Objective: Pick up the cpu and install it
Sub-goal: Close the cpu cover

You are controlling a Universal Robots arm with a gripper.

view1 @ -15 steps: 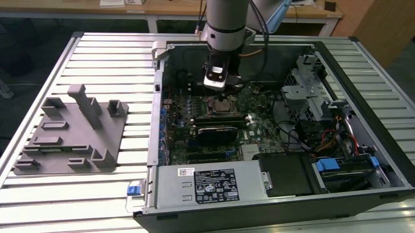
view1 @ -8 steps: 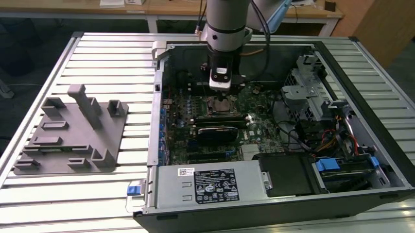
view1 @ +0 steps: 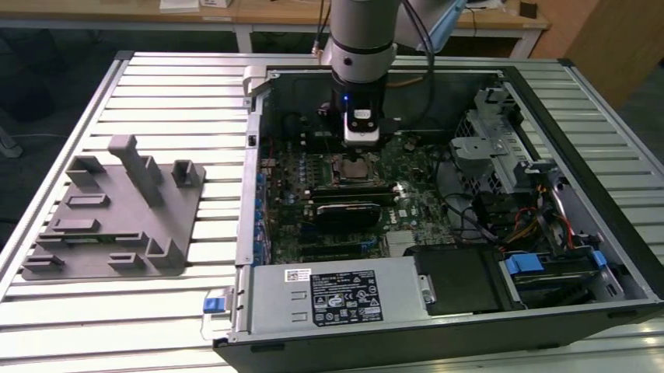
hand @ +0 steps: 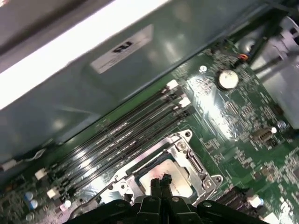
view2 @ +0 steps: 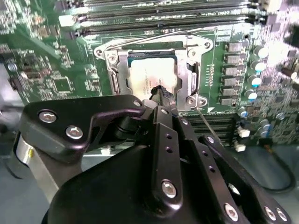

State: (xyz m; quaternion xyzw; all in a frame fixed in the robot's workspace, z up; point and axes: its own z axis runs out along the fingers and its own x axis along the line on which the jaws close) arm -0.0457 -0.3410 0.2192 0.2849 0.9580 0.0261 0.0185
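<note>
Hovering low over the socket (view2: 119, 70), the gripper (view2: 161, 93) points its tips down at the cpu (view2: 149, 77).
- Hand state: both wrist views show the two fingers pressed together, nothing between them. It carries nothing.
- Cpu: lies flat inside the socket's metal frame with its silver top up. The tips are over the cpu's near edge; I cannot tell whether they touch it.
- Place: the socket sits toward the board's edge that runs along the case (view1: 539, 101) wall. The memory slots (hand: 126, 135) lie between socket and wall.
- Progress, my judgement: pick-up and placing look done, since the chip is in its seat and the grey tray (view1: 109, 225) at the table's (view1: 186, 85) edge on the exterior view's left holds no chip. I cannot tell whether the clamp is latched. A thin lever (view2: 208, 126) stands up beside the socket, so locking may be left.
- Writing: a white label (view1: 343, 299) is on the power supply at the case's near edge. A pale sticker (hand: 124, 49) is on the case wall. The print on both is too small to tell.
</note>
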